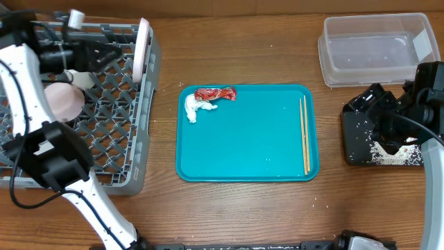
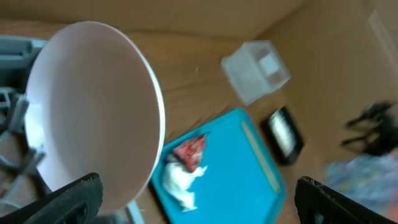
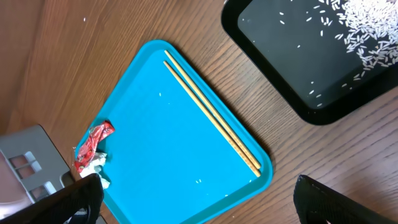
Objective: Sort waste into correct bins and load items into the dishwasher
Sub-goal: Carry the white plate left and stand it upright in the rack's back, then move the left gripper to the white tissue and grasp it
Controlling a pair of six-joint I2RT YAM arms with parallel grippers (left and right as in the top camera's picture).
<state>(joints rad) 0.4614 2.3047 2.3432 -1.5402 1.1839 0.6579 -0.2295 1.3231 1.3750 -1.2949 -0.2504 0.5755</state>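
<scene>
left hand [image 1: 114, 50] hovers spread wide beside the upright plate [image 2: 93, 112].

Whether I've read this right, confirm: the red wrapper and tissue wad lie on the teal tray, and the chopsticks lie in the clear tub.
One thing is wrong: the chopsticks are not in the clear tub. They lie on the teal tray, along one edge, as the overhead view shows. The red wrapper and tissue wad do lie on that tray.
</scene>
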